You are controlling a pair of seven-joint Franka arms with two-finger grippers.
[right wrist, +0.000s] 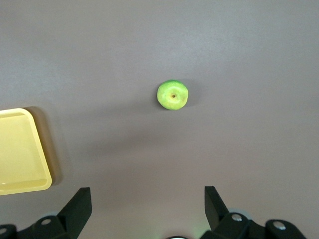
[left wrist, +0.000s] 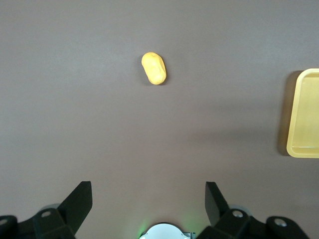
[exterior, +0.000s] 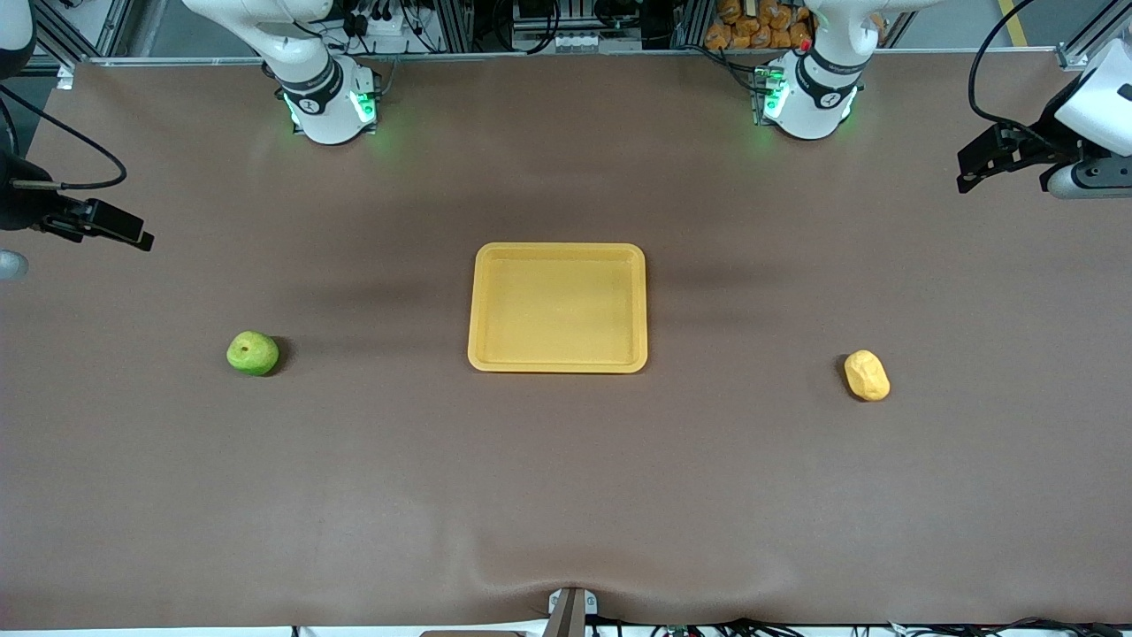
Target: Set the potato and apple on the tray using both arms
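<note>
You've got the shallow rectangular yellow-orange plastic tray sitting in the middle of the brown tabletop, bare inside, with its raised rim and rounded corners plain to see. Toward the right arm's end of the tabletop lies the small round bright green apple, resting alone with its dark stem dimple showing, well apart from the tray and slightly nearer the front camera than the tray's centre. Toward the left arm's end you see the small oblong lumpy yellow potato, paler than the tray, lying on the cloth at a slant, also well apart from the tray and a touch nearer the front camera than the apple. Your left gripper hangs high over the left arm's end of the tabletop, out by the edge of the front view; in the left wrist view its two black fingers stand wide apart with nothing between them, the potato on the bare surface below and one edge of the tray at the side of the view. Your right gripper hangs over the right arm's end of the tabletop, and in the right wrist view its fingers are spread just as wide, holding nothing, with the apple below and a corner of the tray in view.
</note>
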